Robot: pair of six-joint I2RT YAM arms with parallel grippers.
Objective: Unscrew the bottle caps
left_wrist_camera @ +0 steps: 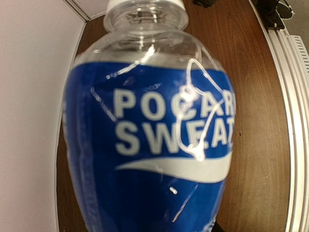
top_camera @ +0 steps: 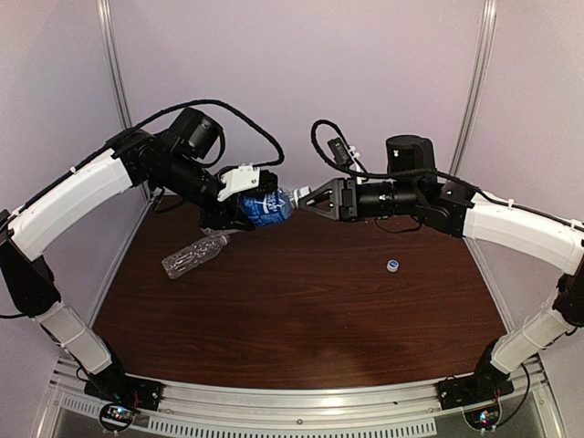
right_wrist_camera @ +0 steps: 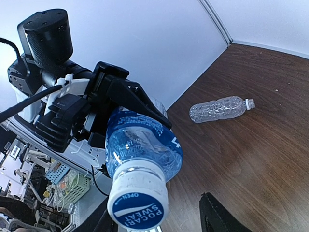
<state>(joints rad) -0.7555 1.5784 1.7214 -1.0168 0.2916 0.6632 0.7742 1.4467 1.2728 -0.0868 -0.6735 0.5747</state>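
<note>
We hold the labelled bottle (left_wrist_camera: 149, 145) sideways, clenched in the left gripper (top_camera: 251, 210), so its cap (right_wrist_camera: 137, 200) faces the right gripper (top_camera: 306, 196) | right jaws apart around cap, not yet clamped.

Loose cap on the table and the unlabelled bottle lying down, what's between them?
Nothing: the top view shows only bare table from the loose cap to the unlabelled bottle.

Bottle (left_wrist_camera: 145, 145) cropped by the lower edge of the left wrist view, its cap (left_wrist_camera: 145, 4) clipped at the top, fingers of the left gripper (top_camera: 248, 212) out of sight behind it. Right fingers (right_wrist_camera: 217, 220) mere dark stubs at the bottom edge of the right wrist view. From above, cap buried between right gripper (top_camera: 299, 200) tips; loose cap (top_camera: 392, 265) too small for detail.
</note>
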